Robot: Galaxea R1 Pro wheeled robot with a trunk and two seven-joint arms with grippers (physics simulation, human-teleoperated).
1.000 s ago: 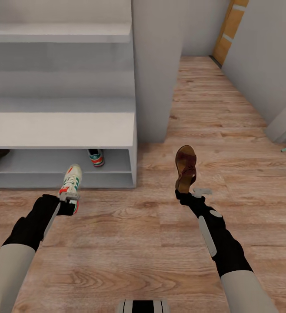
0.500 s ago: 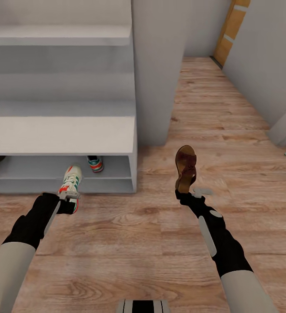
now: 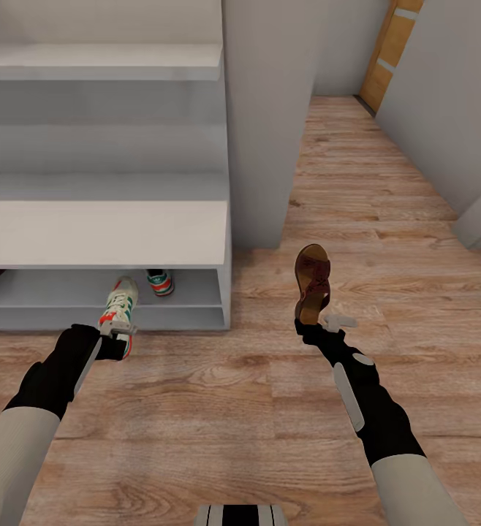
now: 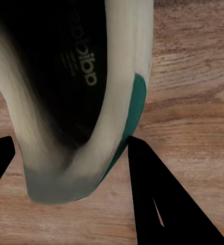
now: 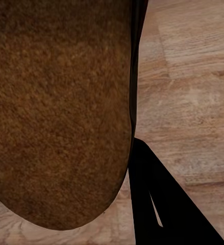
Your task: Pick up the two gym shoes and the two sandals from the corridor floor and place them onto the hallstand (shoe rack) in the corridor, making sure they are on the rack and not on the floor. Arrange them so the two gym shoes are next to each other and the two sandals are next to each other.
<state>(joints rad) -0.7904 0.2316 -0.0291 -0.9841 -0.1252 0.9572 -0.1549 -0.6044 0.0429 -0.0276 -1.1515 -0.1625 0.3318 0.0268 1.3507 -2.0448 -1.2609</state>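
Currently the left gripper (image 3: pixel 118 337) is clamped on a gym shoe (image 3: pixel 120 305), held toe-forward above the corridor floor (image 3: pixel 218 409) just before the hallstand (image 3: pixel 101 232); a second gym shoe (image 3: pixel 160 281) sits on its lower shelf. Well apart to the right, the right gripper (image 3: pixel 315 326) grips a brown sandal (image 3: pixel 312 281) by the heel, its toe pointing away.
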